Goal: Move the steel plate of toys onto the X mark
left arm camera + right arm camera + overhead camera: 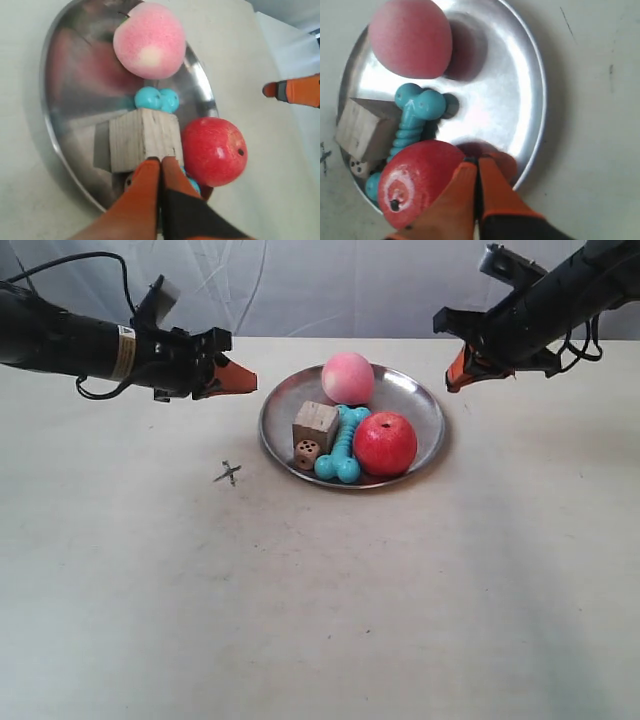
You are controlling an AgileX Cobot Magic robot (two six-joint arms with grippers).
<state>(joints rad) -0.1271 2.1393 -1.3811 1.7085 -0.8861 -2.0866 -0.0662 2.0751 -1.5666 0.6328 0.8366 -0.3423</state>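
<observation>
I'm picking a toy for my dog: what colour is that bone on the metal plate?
The bone is turquoise, plain and unpatterned; the right wrist view shows it largest.

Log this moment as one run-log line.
steel plate: off X mark, beside it | toys: all in plate | left tool: shut, empty | right tool: shut, empty

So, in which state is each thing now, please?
steel plate: flat on the table, beside the X mark, not on it
toys: all five lying in the plate
X mark: uncovered
left gripper: shut, empty
right gripper: shut, empty
</observation>
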